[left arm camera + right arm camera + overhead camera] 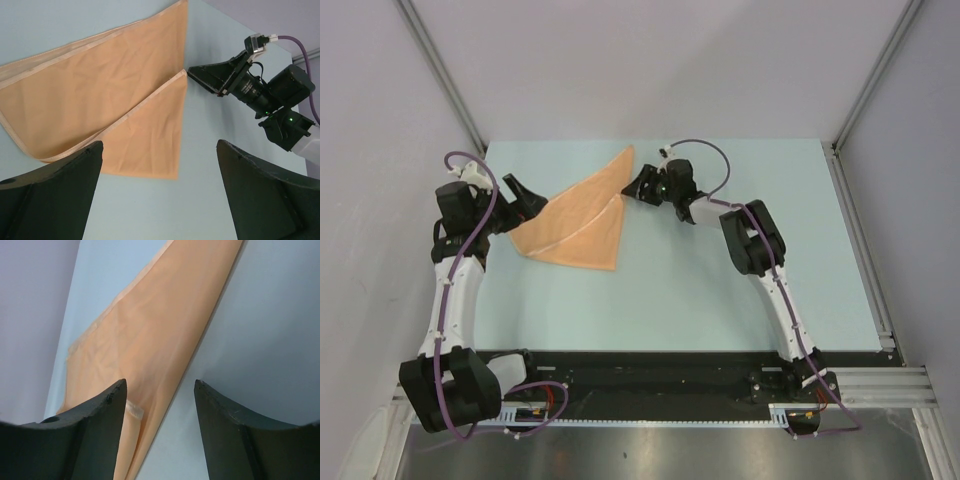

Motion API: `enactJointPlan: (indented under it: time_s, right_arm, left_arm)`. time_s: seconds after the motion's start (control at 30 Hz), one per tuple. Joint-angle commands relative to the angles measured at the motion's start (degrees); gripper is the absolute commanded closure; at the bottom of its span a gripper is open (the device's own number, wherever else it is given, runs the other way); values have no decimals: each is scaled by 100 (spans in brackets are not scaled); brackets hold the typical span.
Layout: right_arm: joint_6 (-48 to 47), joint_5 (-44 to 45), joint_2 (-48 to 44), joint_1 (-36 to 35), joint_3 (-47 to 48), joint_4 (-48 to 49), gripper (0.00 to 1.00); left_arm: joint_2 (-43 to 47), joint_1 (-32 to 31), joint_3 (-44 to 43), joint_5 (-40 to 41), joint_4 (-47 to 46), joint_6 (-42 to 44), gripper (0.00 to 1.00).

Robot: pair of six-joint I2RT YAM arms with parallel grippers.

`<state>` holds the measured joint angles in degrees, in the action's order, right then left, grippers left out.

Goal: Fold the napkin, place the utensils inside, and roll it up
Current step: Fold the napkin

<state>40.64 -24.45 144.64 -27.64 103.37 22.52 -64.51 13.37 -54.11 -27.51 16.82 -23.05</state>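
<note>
The peach-orange napkin [582, 220] lies flat on the pale blue table [720, 300], folded into overlapping triangles with one point toward the back. My left gripper [525, 200] hovers at the napkin's left corner, and in the left wrist view it [160, 145] is open with only bare table and the napkin [100, 100] between its fingers. My right gripper [635, 187] is at the napkin's right edge, where a folded corner ends. It [160, 382] stands open, the napkin [160, 330] edge running between the fingers, a hemmed corner beside the left finger. The utensils are out of view.
Grey walls and metal frame posts [440, 70] surround the table on three sides. A black base rail [650, 385] runs along the near edge where both arms are mounted. The right arm's wrist and purple cable [280, 90] show beyond the napkin in the left wrist view.
</note>
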Motion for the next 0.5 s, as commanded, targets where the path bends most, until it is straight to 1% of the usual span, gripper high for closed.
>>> enactJointPlan:
  time_s: [0.0, 0.07, 0.13, 0.27, 0.37, 0.4, 0.47]
  right_arm:
    - [295, 511, 442, -13, 805, -617, 40]
    - [321, 581, 644, -22, 1035, -888, 42]
    - [357, 660, 758, -49, 1325, -1056, 46]
    - [383, 739, 943, -93, 1545, -1364, 48]
    - [365, 810, 1013, -145, 1695, -1539, 53]
    - [357, 845, 1031, -163, 1756, -1619, 57]
    - [295, 959, 1066, -198, 1949, -1864, 58]
  left_arm:
    - [-18, 61, 23, -176, -232, -86, 0]
    - [-18, 70, 32, -185, -240, -86, 0]
    - [-26, 61, 32, -185, -249, -95, 0]
    - [-35, 70, 32, -220, -240, -103, 0]
    - [-35, 70, 23, -229, -249, -103, 0]
    - [-35, 61, 32, -220, -258, -103, 0]
    - [-27, 61, 32, -229, -249, -95, 0]
